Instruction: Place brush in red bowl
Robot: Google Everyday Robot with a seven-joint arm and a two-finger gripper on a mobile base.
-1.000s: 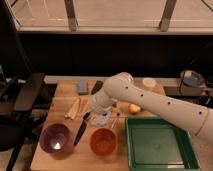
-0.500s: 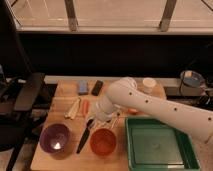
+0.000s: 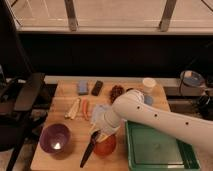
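On wooden table (image 3: 75, 150), pincer (image 3: 98, 132) above red bowl (image 3: 106, 146), dark window behind

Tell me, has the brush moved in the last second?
Yes. The brush, at the gripper, has come toward the camera, from beside the carrots to the left rim of the red bowl, right of the purple bowl.

A purple bowl (image 3: 54, 138) sits near the front left corner of the wooden worktop (image 3: 70, 95). A green tray (image 3: 159, 149) fills the front right corner. Along the back edge lie a blue block (image 3: 83, 87), a black block (image 3: 97, 88) and a white cup (image 3: 149, 85).

The gripper (image 3: 99, 131) hangs over the front middle.
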